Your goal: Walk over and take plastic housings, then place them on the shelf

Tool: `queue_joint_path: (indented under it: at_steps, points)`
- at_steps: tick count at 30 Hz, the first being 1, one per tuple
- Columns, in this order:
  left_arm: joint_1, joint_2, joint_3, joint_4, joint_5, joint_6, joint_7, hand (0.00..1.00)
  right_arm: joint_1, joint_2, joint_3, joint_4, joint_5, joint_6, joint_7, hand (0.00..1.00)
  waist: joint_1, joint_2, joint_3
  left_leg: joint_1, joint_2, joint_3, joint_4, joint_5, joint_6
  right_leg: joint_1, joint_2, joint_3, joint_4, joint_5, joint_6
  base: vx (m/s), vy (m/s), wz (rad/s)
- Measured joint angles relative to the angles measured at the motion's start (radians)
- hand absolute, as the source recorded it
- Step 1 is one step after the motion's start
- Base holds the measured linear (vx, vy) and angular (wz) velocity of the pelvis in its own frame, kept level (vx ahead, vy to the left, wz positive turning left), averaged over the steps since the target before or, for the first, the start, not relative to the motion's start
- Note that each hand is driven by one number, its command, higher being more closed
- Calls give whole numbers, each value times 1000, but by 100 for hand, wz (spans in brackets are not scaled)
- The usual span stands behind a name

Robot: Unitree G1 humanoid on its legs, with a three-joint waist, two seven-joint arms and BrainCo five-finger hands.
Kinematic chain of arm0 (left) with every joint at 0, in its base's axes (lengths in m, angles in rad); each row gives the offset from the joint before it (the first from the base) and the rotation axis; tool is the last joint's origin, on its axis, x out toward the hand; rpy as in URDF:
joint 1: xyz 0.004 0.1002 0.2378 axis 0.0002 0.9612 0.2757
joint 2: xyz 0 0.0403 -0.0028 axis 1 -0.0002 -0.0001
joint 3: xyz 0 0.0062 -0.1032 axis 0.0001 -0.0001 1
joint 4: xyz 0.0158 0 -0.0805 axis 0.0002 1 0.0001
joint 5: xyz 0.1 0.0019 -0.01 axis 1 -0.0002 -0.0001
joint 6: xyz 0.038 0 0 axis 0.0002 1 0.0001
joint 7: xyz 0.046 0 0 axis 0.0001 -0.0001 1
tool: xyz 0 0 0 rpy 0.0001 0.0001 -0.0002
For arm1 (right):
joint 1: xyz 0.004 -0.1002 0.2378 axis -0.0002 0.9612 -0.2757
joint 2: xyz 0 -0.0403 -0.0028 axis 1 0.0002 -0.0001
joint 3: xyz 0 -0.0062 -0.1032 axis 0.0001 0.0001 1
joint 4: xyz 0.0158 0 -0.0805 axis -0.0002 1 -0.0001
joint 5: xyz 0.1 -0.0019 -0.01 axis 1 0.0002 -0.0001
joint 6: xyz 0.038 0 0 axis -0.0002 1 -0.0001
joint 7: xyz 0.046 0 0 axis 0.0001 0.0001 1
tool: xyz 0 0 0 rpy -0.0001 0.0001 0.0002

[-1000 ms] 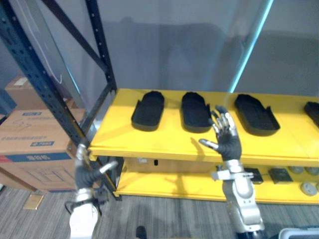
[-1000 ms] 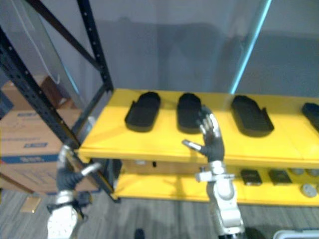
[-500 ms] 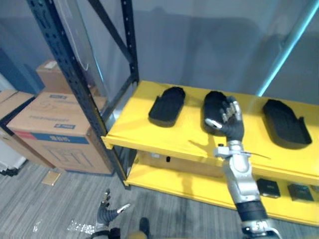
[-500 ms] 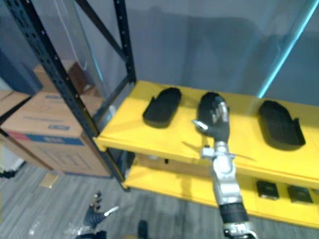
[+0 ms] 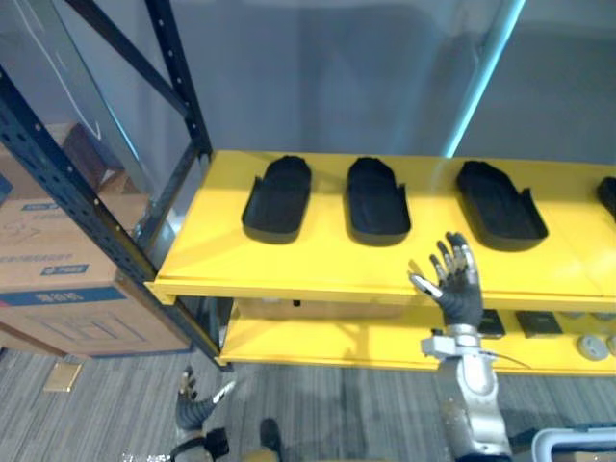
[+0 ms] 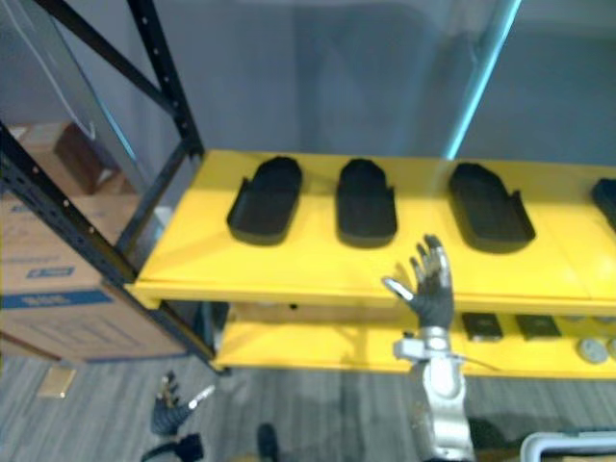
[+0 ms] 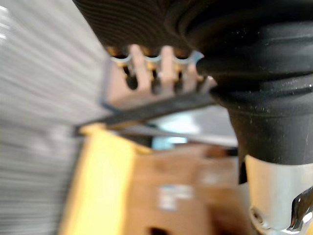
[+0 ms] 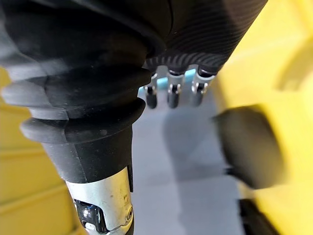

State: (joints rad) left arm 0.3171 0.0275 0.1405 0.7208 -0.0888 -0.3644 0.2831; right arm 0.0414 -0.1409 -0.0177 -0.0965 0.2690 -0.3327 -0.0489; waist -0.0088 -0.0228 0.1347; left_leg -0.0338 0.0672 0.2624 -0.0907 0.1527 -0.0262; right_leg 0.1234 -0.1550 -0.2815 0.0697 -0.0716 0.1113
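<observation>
While the left housing [image 5: 277, 195], the middle housing [image 5: 377, 199] and the right housing [image 5: 498, 204] sit in a row on the top deck of the yellow shelf [image 5: 289, 262], both hands are empty! Each housing is a matte black shell, shallow and long. It's rounded at the far end, squarer toward the front, hollow side up with a low raised rim. They lie apart, none touching. A fourth dark piece [image 5: 608, 192] peeks in at the deck's right edge, too cut off to call.

Out in front, the right hand [image 5: 452, 284] is raised before the shelf's front lip, near the middle housing, fingers spread wide and gripping nothing. The left hand [image 5: 197, 404] hangs low over the grey floor [image 5: 87, 423], fingers loose, nothing in it either.

My read: placing looks done for these three, so this is the gap between loads. The next move calls for fetching another housing, and where the supply sits I cannot tell, so it likely means turning away from the rack. Cardboard boxes [image 5: 58, 289] stand beyond the dark upright [image 5: 67, 183] on the left.
</observation>
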Motion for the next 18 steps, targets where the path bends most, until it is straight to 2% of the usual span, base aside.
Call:
queue_joint_path:
  at_steps: [2, 3, 4, 5, 6, 9, 11, 15, 18]
  points:
    - [-1, 1, 54, 91, -28, 5, 14, 0, -87, -36, 3, -23, -90, -2, -21, 0, 4, -1, 19, -1, 11, 11, 0, 0, -2, -3, 10, 13, -9, -3, 1, -88, 14, -8]
    - [0, 3, 72, 114, -31, 12, 23, 0, -105, -49, 3, -41, -99, -3, -30, 0, 7, -2, 21, -2, 13, 11, 0, -1, -3, -2, 15, 16, -16, -7, -1, -33, 27, 10]
    - [-4, 6, 94, 130, -33, 19, 31, 0, -110, -58, 3, -71, -114, -7, -41, 0, 14, -24, 27, -1, 8, 19, 6, 1, 1, 0, 8, 16, -29, -7, -2, -1, 34, 6]
    - [2, 5, 100, 132, -33, 22, 33, 0, -110, -60, 1, -80, -125, -7, -41, 0, 26, -26, 25, 1, 7, 21, 7, 1, 4, 0, 7, 17, -31, -7, -1, 20, 31, 4]
    - [8, 6, 105, 134, -33, 33, 37, 0, -107, -61, 1, -97, -133, -5, -40, 0, 30, -11, 19, -3, 8, 18, 1, 7, 2, 5, 15, 18, -30, -10, 2, 37, -5, 19]
    - [10, 15, 126, 138, -32, 42, 46, 0, -108, -59, 28, -118, -166, 5, -35, 0, 28, -34, 28, -2, -10, -8, 0, 3, 8, 14, 13, 46, -23, -17, -13, 65, 42, 28]
    - [-2, 22, 132, 165, -32, 54, 45, 0, -123, -59, 56, -118, -168, 8, -11, 0, 39, -43, 22, -2, -18, -8, 0, 2, 8, 16, 9, 49, -16, -17, -15, 86, 17, -1]
    - [-8, 29, 140, 165, -33, 76, 41, 0, -197, -73, 73, -99, -157, 16, 14, 0, 38, -41, 21, 1, -20, -19, 0, 3, 8, 17, 6, 47, -6, -16, -14, 35, 13, 6]
    - [-27, 31, 155, 173, -53, 89, 36, 0, -313, -90, 83, 22, -124, 61, 9, 0, 43, -41, 22, 1, -17, -42, 0, 7, 2, 31, 14, 29, -8, -19, -15, -16, -5, 18]
